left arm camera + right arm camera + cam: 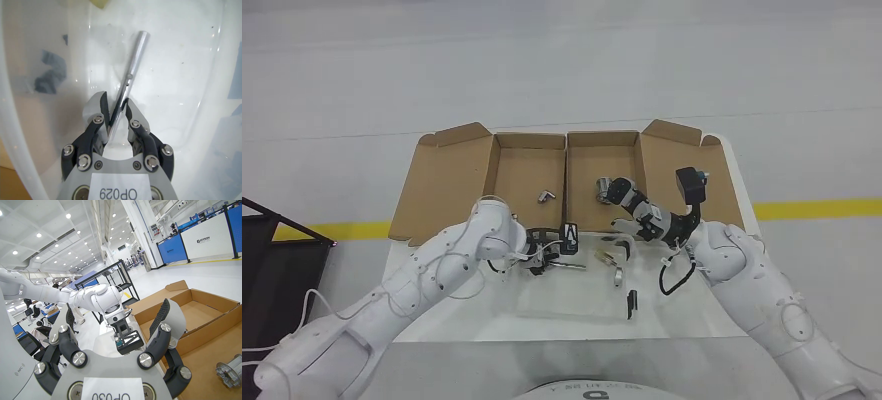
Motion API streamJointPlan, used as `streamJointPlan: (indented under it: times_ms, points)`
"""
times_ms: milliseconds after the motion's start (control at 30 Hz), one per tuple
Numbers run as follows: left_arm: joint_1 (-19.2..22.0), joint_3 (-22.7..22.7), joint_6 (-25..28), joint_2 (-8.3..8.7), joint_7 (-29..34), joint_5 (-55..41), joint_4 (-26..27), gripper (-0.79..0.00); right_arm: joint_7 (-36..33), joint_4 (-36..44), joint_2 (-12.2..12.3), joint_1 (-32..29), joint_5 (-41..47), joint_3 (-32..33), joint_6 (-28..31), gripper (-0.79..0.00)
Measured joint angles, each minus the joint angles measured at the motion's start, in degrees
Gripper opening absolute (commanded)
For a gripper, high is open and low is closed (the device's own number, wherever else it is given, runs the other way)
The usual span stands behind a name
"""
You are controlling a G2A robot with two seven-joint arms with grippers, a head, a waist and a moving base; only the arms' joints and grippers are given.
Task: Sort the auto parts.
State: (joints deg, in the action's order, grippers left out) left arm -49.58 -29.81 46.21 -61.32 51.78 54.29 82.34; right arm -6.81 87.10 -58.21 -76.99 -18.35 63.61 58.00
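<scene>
Left gripper (115, 99) is open, with a shiny metal rod (135, 56) between its black pads. The rod runs slantwise from between the fingers (104, 108) toward the upper middle of the left wrist frame. Gripper and rod are both inside a clear plastic bin (179, 79). A dark blurred shape (51, 73) shows through the bin wall at left of that frame; can't tell what it is.

Top view: the bin sits at center-bottom. The left arm's wrist is over its left part, and the rod lies as a thin grey line just below the wrist. A curved grey part (613, 256), a yellowish piece and a small silver cylinder lie in the bin's right part, and a small black part (631, 302) lies lower right of them.

Two open cardboard boxes stand side by side, touching, in the upper middle. The left cardboard box (527, 160) holds one small bent metal piece (546, 196). The right cardboard box (602, 155) holds a flanged metal hub (603, 188).

Right gripper (623, 207) hangs over the near edge of the right box, just right of the hub. Its fingers (164, 315) are spread wide with nothing between them. In the right wrist view the hub is at the lower right on the box floor, apart from the gripper.
</scene>
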Motion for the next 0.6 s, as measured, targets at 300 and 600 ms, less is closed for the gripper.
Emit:
streamJointPlan:
  times_ms: [300,600]
  points:
    - [0.02,0.03,-0.24,0.0,0.45,0.6,0.43,-0.785,0.0,0.0,0.0,0.0,0.0,0.0,0.0,0.0]
    - [-0.35,-2.12,4.25,0.77,-3.48,-2.91,0.25,-0.785,0.0,0.0,0.0,0.0,0.0,0.0,0.0,0.0]
